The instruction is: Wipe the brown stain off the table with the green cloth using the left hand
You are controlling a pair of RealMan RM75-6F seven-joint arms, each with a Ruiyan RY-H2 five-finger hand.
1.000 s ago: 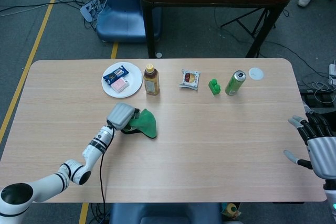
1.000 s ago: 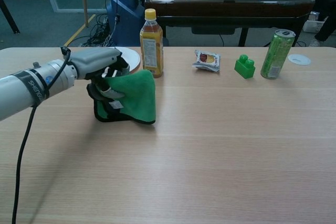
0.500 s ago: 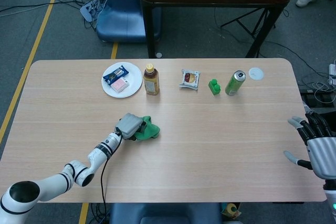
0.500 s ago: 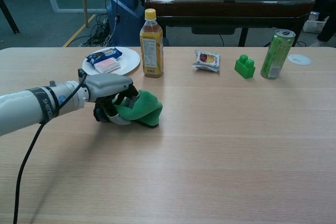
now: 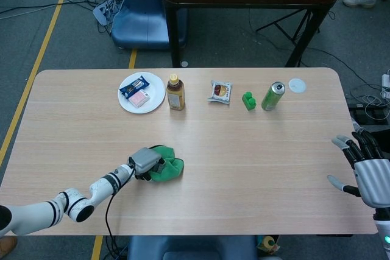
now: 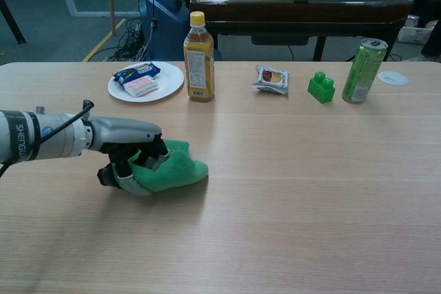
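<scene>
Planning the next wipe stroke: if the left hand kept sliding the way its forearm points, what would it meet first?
Nothing nearby: the left hand, gripping the crumpled green cloth, points rightward along bare light wooden table. The way looks free, though depth is uncertain.

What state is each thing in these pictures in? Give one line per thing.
Cloth: bunched, pressed on the table.
Left hand: grips the cloth.
Right hand: holds nothing, fingers apart.
Bottle: upright, capped.
Can: upright.
Plate: holds two packets.
Block: resting on the table.
Snack: lying flat.
</scene>
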